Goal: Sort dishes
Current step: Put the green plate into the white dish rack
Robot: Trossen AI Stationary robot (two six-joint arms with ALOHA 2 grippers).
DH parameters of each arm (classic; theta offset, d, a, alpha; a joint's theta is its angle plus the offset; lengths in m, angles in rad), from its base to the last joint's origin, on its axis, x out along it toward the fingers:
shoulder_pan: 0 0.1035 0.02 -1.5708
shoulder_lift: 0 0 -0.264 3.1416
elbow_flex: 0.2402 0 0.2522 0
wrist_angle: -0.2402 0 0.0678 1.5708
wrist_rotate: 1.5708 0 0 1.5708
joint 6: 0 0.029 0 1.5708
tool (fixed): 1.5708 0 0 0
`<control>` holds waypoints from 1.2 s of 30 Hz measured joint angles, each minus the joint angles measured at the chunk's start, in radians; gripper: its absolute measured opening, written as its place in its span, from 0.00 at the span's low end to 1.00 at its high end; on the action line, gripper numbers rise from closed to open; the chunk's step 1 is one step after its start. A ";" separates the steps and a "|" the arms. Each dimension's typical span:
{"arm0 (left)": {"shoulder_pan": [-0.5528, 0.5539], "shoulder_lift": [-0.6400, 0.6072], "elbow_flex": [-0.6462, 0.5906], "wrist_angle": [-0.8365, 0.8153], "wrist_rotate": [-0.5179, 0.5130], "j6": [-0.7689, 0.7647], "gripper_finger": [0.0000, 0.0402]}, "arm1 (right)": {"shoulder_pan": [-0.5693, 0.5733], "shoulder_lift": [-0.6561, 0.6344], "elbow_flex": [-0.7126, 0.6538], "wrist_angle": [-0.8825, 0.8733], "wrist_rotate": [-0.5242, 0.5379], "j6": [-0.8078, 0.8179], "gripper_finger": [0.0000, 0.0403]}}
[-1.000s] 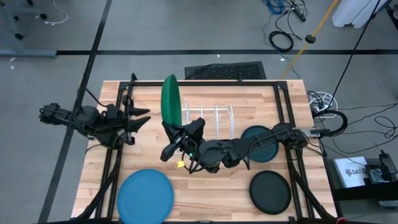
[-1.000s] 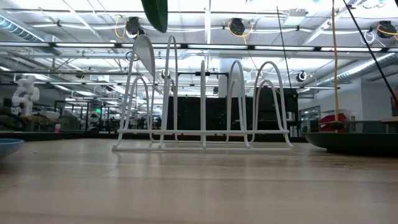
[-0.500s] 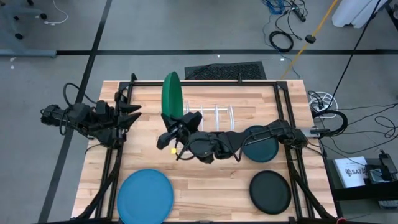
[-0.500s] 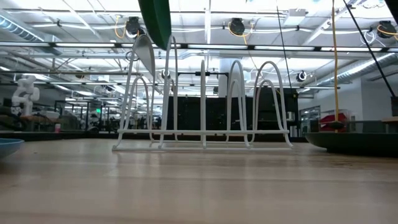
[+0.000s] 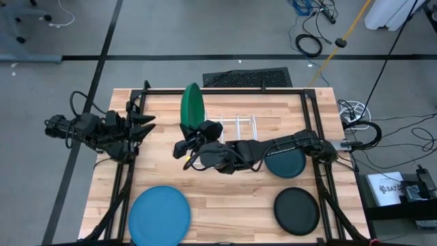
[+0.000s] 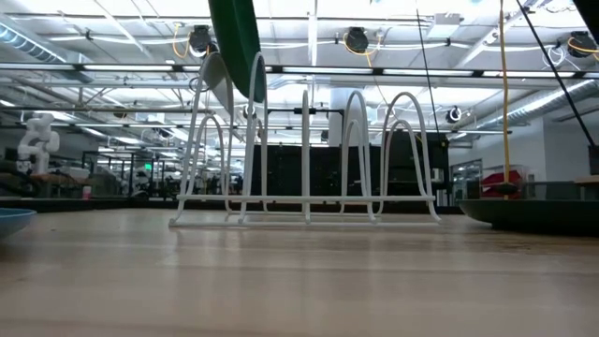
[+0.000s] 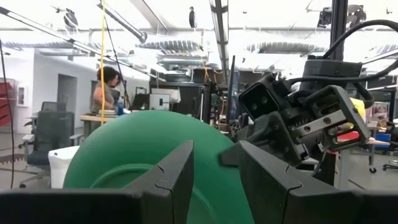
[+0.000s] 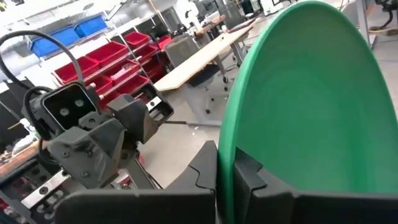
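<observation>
**Green plate held on edge over the rack's left end**

Nearest the front table edge: light blue plate (image 5: 159, 214) flat at front left, black plate (image 5: 296, 210) flat at front right. Both untouched, well apart from the arms. Dark teal plate (image 5: 285, 158) flat behind the black one, partly under the right arm.

Mid-table: right gripper (image 5: 199, 134) is clamped on the rim of the green plate (image 5: 192, 106), fingers closed tight on the edge in the right wrist view. Plate stands on edge, upright with a slight tilt, above the left end of the white wire rack (image 5: 235, 130). In the low view its lower edge (image 6: 238, 42) hangs among the tops of the leftmost wires, not seated yet.

Risks, as judgement: the rim could land on a wire top instead of a slot, then twist in the pinch or shove the light rack. Thin edge grip, so a knock may slip the plate. Letting go before it seats would let it tip or roll.

Pose: right arm stretched high across the table from the right side, wrist near the rack's left end. Left gripper (image 5: 143, 126) waits at the left table edge, fingers parted, holding nothing, pointed at the plate.
</observation>
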 joint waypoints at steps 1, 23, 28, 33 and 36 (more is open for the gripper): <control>0.000 0.000 0.000 0.000 0.000 0.000 0.34 | -0.001 0.000 0.000 -0.007 -0.001 0.003 0.00; 0.000 0.000 0.000 0.001 0.000 0.000 0.34 | 0.000 -0.002 0.000 -0.053 0.053 0.005 0.21; 0.000 0.000 0.000 0.001 0.000 0.000 0.34 | 0.000 -0.002 0.000 -0.062 0.082 0.003 0.27; 0.000 0.000 0.000 0.001 0.000 0.000 0.34 | -0.002 -0.003 0.001 -0.089 0.108 0.003 0.29; 0.000 0.000 0.000 0.001 0.000 0.000 0.34 | -0.002 -0.004 0.001 -0.098 0.111 -0.005 0.27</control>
